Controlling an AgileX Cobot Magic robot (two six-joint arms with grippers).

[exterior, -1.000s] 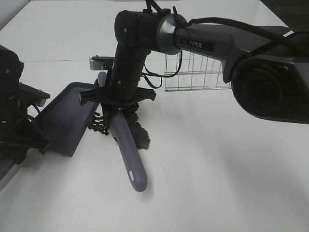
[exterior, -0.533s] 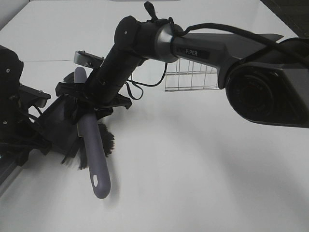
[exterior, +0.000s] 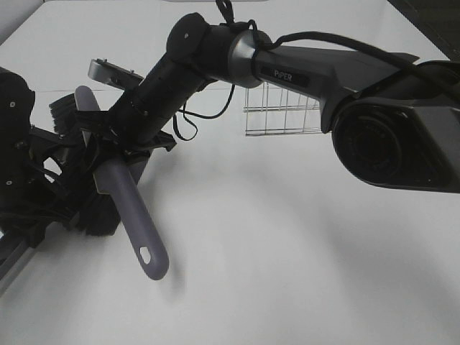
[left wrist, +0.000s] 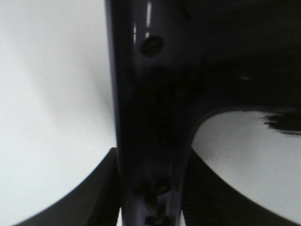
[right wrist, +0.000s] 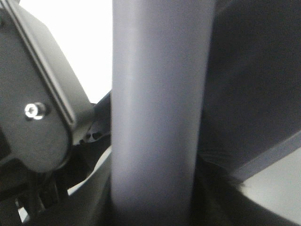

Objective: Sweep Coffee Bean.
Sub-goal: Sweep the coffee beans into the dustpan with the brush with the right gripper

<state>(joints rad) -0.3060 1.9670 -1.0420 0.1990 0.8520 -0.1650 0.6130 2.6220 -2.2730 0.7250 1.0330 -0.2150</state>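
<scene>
Several dark pieces of coffee bean (left wrist: 159, 188) lie on the dark purple dustpan (left wrist: 141, 94), close to where the left gripper (left wrist: 153, 205) is clamped on its handle at the left edge of the white table (exterior: 287, 251). From the high camera the beans are hidden behind arm and brush. The right gripper (exterior: 109, 154), reaching across the middle, is closed tight around the grey-lilac handle of the brush (exterior: 135, 226). The brush's black bristles show on the dustpan side, and its hanging-hole end points toward the table's near edge. A wire basket (exterior: 284, 108) stands near the far edge, well apart.
</scene>
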